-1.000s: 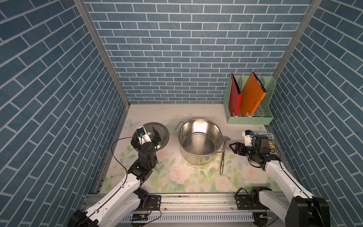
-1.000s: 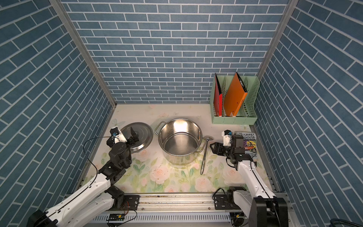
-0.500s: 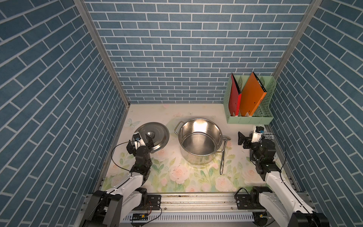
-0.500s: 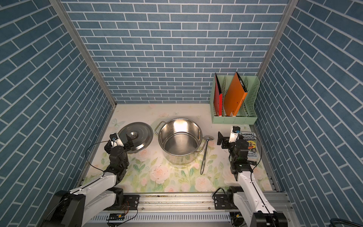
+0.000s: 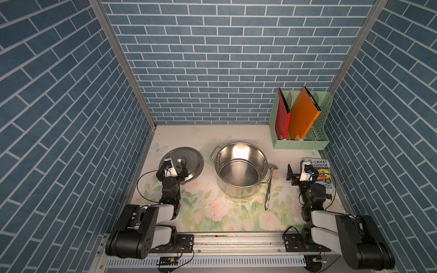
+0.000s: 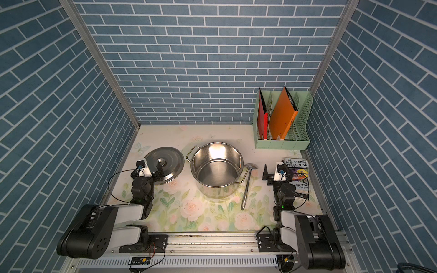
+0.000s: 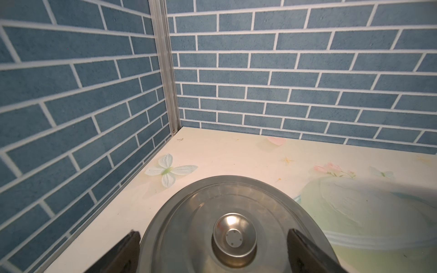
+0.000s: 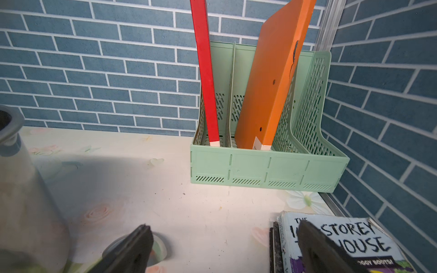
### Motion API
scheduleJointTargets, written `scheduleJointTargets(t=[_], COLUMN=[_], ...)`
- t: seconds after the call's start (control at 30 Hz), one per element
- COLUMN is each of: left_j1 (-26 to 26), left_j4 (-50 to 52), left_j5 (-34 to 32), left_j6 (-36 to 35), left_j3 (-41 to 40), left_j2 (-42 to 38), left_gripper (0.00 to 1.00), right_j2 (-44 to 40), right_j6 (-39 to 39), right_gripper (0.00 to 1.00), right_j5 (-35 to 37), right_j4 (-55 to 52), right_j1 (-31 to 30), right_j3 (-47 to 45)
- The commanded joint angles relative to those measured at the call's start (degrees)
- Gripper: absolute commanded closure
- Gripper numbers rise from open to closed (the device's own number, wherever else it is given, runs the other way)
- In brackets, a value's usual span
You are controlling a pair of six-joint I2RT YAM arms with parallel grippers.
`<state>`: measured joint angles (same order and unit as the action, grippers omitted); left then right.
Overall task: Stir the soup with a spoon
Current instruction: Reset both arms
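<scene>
— Where do I stand with the stirring?

— Early, by my reading. Your lid is off and lies left of the pot in both top views, so the pot stands open. Inside I make out only bare steel, no soup.

— And the spoon?

— The spoon lies flat on the mat, just right of the pot. Its bowl is up by the pot's right handle and its looped end points toward the lower edge. Whether it touches that handle I cannot tell.

— My grippers?

— Both are spread wide and empty. Your left gripper hangs over the lid's knob. Your right gripper sits between the spoon's bowl and the book. You have yet to pick up the spoon, dip it and stir.
</scene>
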<state>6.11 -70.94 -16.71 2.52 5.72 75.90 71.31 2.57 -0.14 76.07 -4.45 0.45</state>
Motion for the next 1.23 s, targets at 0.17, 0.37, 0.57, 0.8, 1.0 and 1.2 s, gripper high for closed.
scheduleJointTargets(t=[0.17, 0.37, 0.57, 0.8, 1.0, 1.2], left_j1=[-1.2, -2.2, -2.3, -2.2, -2.1, -2.7], left_j4=[-15.4, -4.0, -4.7, -4.7, -4.5, -3.7], left_j5=[2.8, 0.2, 0.1, 0.3, 0.5, 2.4], left_j6=[-1.8, 0.4, 0.6, 0.1, 0.1, 0.2], left_j3=[-1.2, 5.3, 5.1, 5.2, 5.3, 5.7], left_j2=[9.5, 10.6, 10.8, 10.8, 10.9, 10.8], left_gripper=[0.0, 0.0, 0.0, 0.0, 0.0, 0.0], right_j2=[15.0, 15.8, 16.5, 16.6, 16.6, 16.5], right_j6=[3.2, 2.7, -0.3, -0.4, -0.3, -0.3], right_gripper=[0.0, 0.0, 0.0, 0.0, 0.0, 0.0], right_j5=[0.8, 2.2, 1.2, 1.1, 1.1, 1.1], right_j4=[17.2, 4.0, -2.6, -2.5, -2.5, -2.4], right_j1=[-0.7, -0.6, 1.9, 1.9, 1.9, 1.9], right_j3=[0.9, 8.5, 12.1, 12.0, 12.1, 12.0])
